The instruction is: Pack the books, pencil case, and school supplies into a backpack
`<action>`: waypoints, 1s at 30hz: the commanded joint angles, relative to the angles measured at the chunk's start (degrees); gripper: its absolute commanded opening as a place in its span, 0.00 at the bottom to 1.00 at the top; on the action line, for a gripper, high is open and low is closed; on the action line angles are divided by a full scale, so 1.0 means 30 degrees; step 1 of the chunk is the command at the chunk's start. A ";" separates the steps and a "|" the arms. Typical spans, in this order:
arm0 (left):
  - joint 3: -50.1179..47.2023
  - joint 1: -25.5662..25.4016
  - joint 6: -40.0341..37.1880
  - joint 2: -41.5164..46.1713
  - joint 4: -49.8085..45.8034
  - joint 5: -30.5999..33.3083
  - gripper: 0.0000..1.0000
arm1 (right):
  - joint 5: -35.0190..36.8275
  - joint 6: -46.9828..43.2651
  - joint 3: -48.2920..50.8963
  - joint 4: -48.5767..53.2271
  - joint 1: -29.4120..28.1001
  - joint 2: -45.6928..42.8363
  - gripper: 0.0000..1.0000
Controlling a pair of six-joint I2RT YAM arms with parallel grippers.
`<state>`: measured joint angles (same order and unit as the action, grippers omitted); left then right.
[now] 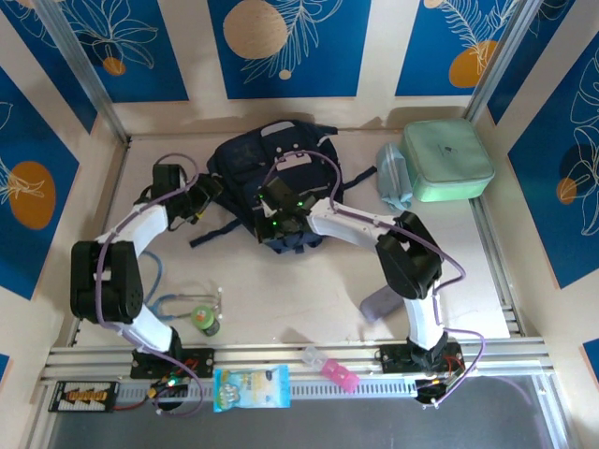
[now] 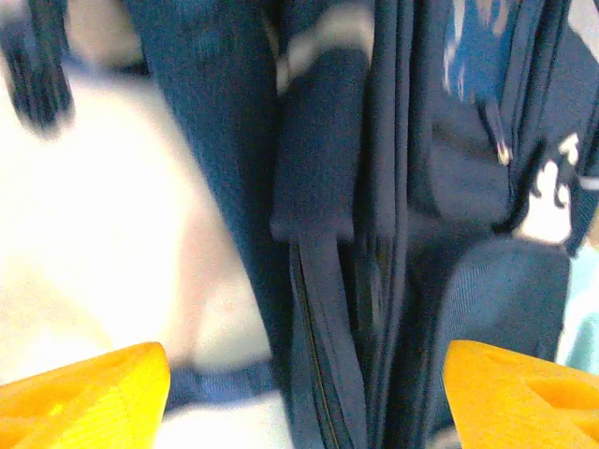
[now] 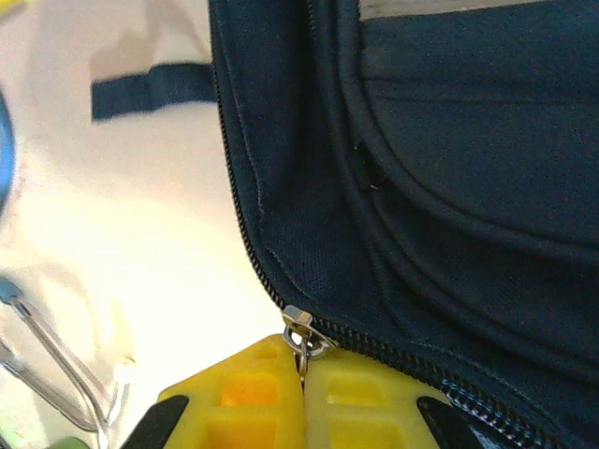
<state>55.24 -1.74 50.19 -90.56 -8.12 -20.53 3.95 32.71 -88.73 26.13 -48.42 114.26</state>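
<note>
Navy-blue fabric backpack [image 1: 239, 164] with grey-white front buckles lies flat on the pale table [image 1: 281, 290], in the middle of the work area and toward the back wall. A mint-green rounded square case [image 1: 447, 161] sits well apart to its right. The backpack's long axis runs roughly from the near edge to the far wall, buckled front facing up. Dark straps trail off its near-left side. The near end seems to be the one with the main zip, though I cannot tell for sure which end is the top.

The right gripper [image 3: 302, 374] has its yellow fingers pressed together on the small metal zipper pull [image 3: 299, 337], at a corner of the zipper track [image 3: 245, 234]. The left gripper [image 2: 304, 393] stands spread wide at the backpack's left side, with navy fabric and a strap ahead of it but nothing pinched.

Judging from this, the step in hand is unzipping the backpack, before any packing. The next move calls for drawing the pull steadily along the curved track. The left gripper likely needs to clamp nearby fabric so the soft bag does not drag or bunch.
</note>
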 commanded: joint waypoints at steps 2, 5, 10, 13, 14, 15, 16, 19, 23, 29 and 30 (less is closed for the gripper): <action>-0.2350 -0.0460 0.2717 0.0569 0.2722 -0.2932 0.76 | -0.2015 0.0489 -0.1677 0.0125 -0.0205 0.0529 0.00; -0.3092 -0.0900 0.3928 0.0397 0.4690 -0.3789 0.73 | -0.2436 0.0694 -0.1832 0.0197 -0.0307 0.0676 0.00; -0.3342 -0.1265 0.3751 -0.0107 0.6485 -0.3431 0.69 | -0.2882 0.0754 -0.1991 0.0080 -0.0476 0.0794 0.00; -0.3414 -0.1391 0.4066 -0.0540 0.7473 -0.3496 0.64 | -0.3022 0.0765 -0.2212 0.0149 -0.0555 0.0977 0.00; -0.3443 -0.1450 0.4216 -0.0734 0.7598 -0.3501 0.62 | -0.2947 0.0761 -0.2292 0.0243 -0.0583 0.1012 0.00; -0.3450 -0.1519 0.4320 -0.0980 0.7807 -0.3569 0.58 | -0.2894 0.0765 -0.2390 0.0351 -0.0576 0.1030 0.00; -0.3444 -0.1580 0.4470 -0.1251 0.7955 -0.3612 0.55 | -0.2790 0.0732 -0.2452 0.0455 -0.0615 0.1077 0.00; -0.3376 -0.1703 0.4905 -0.1984 0.8648 -0.3841 0.54 | -0.2664 0.0611 -0.2735 0.1091 -0.0658 0.1129 0.00; -0.2965 -0.1849 0.5053 -0.2666 0.8812 -0.3832 0.44 | -0.2364 0.0589 -0.3003 0.2223 -0.0674 0.1065 0.00; -0.2443 -0.1837 0.4648 -0.2978 0.8259 -0.3614 0.09 | 0.0304 0.0722 -0.3371 0.5091 -0.0668 0.0878 0.00; -0.2296 -0.1836 0.4544 -0.3051 0.8204 -0.3694 0.06 | 0.0660 0.0723 -0.3292 0.5602 -0.0606 0.0836 0.00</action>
<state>46.06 -7.05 64.95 -98.50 15.92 -31.86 3.11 34.59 -97.01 35.35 -49.67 117.64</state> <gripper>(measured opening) 0.085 0.058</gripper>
